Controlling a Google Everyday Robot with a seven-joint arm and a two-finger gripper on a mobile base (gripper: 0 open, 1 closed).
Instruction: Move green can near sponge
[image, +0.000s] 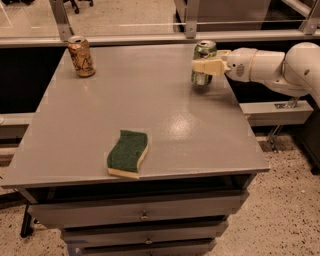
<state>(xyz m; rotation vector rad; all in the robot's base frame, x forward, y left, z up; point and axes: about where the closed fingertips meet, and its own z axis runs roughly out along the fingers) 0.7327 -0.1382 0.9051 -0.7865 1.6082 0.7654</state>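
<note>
Okay, got 1 green can (205, 51) standing upright near the far right edge of the gray counter (165, 105). Clamped by the pincer (202, 65), reaching in from the right on a white arm (270, 65), with 1 pale finger (209, 66) laid across the can's front and the other side hidden behind it. Can't tell whether resting on the surface or raised a hair. Well apart from the sponge (128, 152), lying flat near the front edge, left of centre, dark green side up over pale yellow foam. Also spotting 1 orange-brown can (81, 56) upright at the far left corner. Below, drawer fronts (145, 215) with small knobs.
</note>
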